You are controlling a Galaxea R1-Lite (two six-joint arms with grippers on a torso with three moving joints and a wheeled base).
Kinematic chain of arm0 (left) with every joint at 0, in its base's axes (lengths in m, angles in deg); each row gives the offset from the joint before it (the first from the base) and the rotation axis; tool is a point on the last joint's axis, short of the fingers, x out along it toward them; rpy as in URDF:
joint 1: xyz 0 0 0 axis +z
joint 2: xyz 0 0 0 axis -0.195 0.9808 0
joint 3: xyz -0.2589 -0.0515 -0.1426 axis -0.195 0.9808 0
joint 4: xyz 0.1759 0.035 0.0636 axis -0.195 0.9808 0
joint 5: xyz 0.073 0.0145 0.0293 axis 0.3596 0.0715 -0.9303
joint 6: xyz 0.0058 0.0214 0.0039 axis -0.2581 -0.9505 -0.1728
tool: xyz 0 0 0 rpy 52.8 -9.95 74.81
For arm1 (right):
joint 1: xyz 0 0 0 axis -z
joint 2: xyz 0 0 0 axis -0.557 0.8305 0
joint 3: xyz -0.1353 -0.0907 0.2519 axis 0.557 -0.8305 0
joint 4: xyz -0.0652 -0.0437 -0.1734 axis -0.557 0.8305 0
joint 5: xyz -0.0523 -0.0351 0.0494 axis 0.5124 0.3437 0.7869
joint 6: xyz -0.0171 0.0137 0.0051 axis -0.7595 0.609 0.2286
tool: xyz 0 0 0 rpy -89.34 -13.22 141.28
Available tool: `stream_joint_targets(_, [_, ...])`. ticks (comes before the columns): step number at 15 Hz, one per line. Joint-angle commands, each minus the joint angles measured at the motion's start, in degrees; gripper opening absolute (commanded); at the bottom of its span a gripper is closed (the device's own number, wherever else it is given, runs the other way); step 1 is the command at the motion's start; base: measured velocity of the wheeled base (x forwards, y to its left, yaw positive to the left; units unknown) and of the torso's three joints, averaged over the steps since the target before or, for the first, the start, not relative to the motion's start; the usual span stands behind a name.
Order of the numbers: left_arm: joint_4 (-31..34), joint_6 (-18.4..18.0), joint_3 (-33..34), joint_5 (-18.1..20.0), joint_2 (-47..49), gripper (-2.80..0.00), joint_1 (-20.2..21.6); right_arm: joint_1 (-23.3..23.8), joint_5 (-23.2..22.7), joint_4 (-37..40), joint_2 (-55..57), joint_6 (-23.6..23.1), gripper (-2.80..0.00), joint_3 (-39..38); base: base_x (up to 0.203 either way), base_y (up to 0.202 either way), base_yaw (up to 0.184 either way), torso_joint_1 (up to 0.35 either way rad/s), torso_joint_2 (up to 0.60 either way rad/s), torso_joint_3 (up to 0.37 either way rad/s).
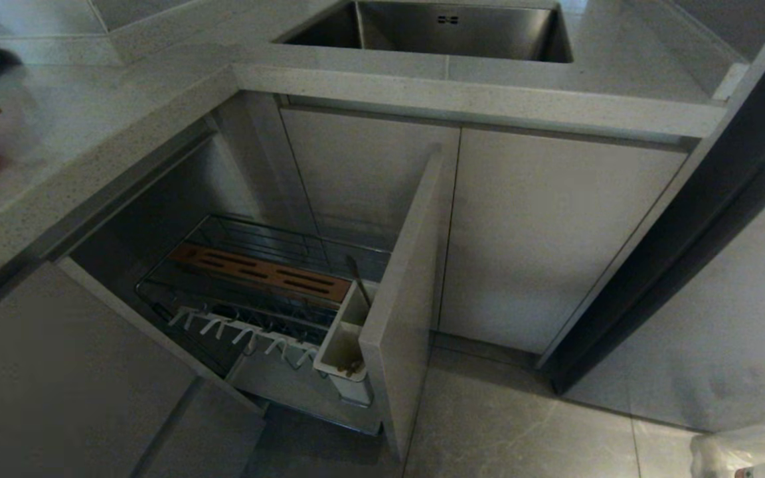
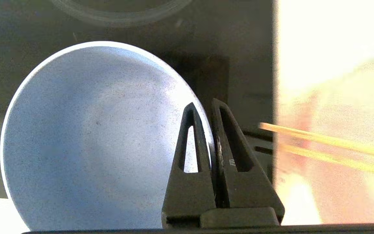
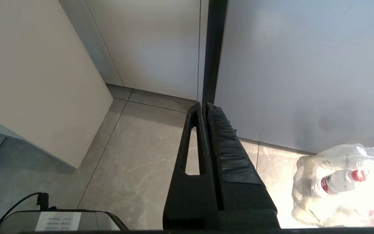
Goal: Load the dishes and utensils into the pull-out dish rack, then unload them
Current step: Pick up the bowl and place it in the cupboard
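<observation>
The left gripper is clamped on the rim of the blue-grey bowl, beside the chopsticks — best lifted slowly, edge-up, toward the pull-out dish rack, which stands open under the pale countertop beside the sink; right gripper pressed closed, idle over floor tiles

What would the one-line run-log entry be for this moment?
left gripper: shut on blue-grey bowl rim | right gripper: shut, empty, above floor | dish rack: pulled out, no dishes | fork: in utensil cup
</observation>
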Motion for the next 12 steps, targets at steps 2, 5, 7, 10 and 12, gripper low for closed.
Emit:
stream_joint_targets(2, [-1.8,-2.8,-0.2,0.5,-5.4,-2.80,-0.1,0.0,0.0,0.0,0.0,0.0,-2.80,0.0,0.000,0.000,0.000,0.000,0.00,0.000])
stream_joint_targets(5, [-5.8,-8.3,-0.3,8.0,-11.8,-2.80,-0.7,0.0,0.0,0.0,0.1,0.0,-2.80,0.0,0.000,0.000,0.000,0.000,0.00,0.000])
stream_joint_targets(7, [-7.4,-10.3,-1.1,10.3,-14.0,-2.80,-4.3,0.0,0.0,0.0,0.0,0.0,-2.80,0.0,0.000,0.000,0.000,0.000,0.00,0.000])
stream_joint_targets(10, [-8.7,-11.0,-4.3,10.9,-14.8,-2.80,-15.3,0.0,0.0,0.0,0.0,0.0,-2.80,0.0,0.000,0.000,0.000,0.000,0.00,0.000])
stream_joint_targets(12, [-10.7,-11.3,-4.8,8.9,-15.0,-2.80,-23.3,0.0,0.0,0.0,0.0,0.0,-2.80,0.0,0.000,0.000,0.000,0.000,0.00,0.000])
